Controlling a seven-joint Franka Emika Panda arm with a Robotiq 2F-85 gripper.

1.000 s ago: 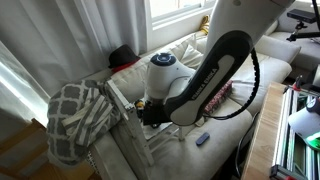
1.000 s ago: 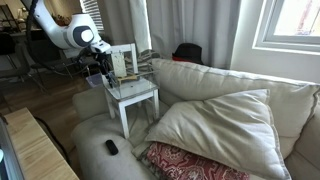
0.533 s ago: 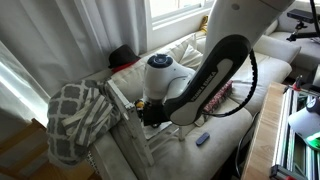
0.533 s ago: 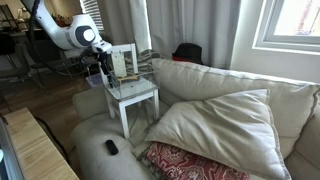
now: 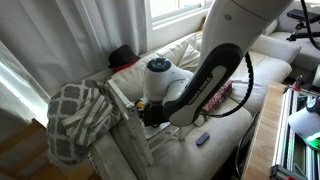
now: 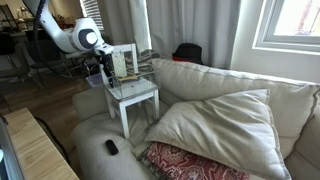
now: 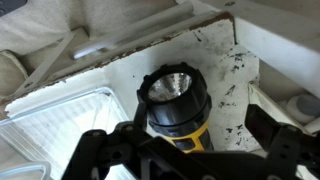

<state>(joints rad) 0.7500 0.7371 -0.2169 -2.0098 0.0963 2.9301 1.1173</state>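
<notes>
The fingers (image 7: 95,152) stand spread wide, one on each side of a black-and-yellow torch (image 7: 175,100), and are not pinching it. The torch rests on the white chair (image 7: 110,72), near the middle of its seat, with its lens turned toward the wrist camera. A clear plastic tray (image 7: 55,125) lies on the chair just beside the torch. In an exterior view a checked cloth (image 5: 78,115) hangs beside the chair. The chair stands on the seat of a sofa.
</notes>
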